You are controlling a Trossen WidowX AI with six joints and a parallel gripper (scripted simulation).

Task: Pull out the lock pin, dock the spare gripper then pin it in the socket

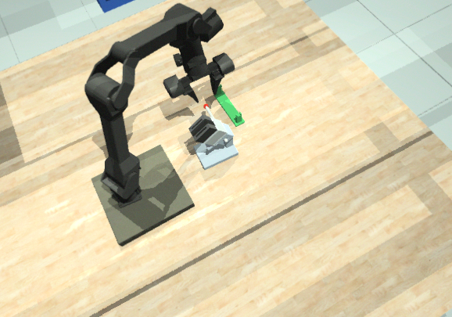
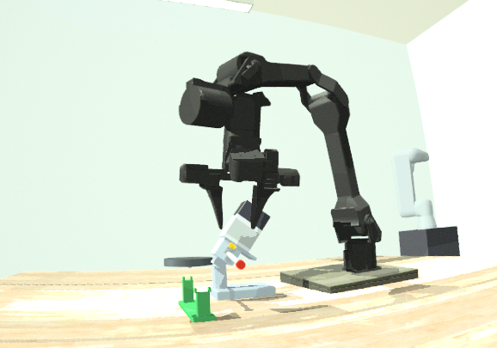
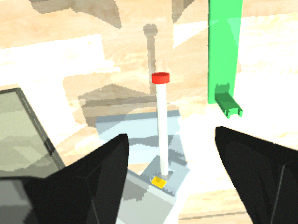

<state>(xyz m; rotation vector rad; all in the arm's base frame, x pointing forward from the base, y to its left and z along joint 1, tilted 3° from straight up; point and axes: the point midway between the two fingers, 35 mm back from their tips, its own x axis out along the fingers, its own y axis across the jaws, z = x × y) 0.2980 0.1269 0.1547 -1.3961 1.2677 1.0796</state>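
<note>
Your desk (image 1: 313,173) is pale wood planks, and the dark arm (image 1: 113,95) rises from a grey base plate (image 1: 164,208) and arches over to the work area. Its end effector (image 2: 237,224) points straight down, fingers released and well apart, gripping nothing. It hangs just above the mount (image 2: 232,276); from the side view, one fingertip crosses in front of the socket's top, and you cannot tell whether they touch. The mount is a pale grey bracket on a flat foot, leaning at a tilt, with the spare gripper (image 1: 201,127) (dark, blocky) docked in its socket. The pin (image 3: 162,125), a thin white rod with a red cap, runs into the socket beside a small yellow mark, its capped end sticking out between your open fingers in the wrist view. A green cradle (image 1: 231,106) lies on the desk just beside the mount.
</note>
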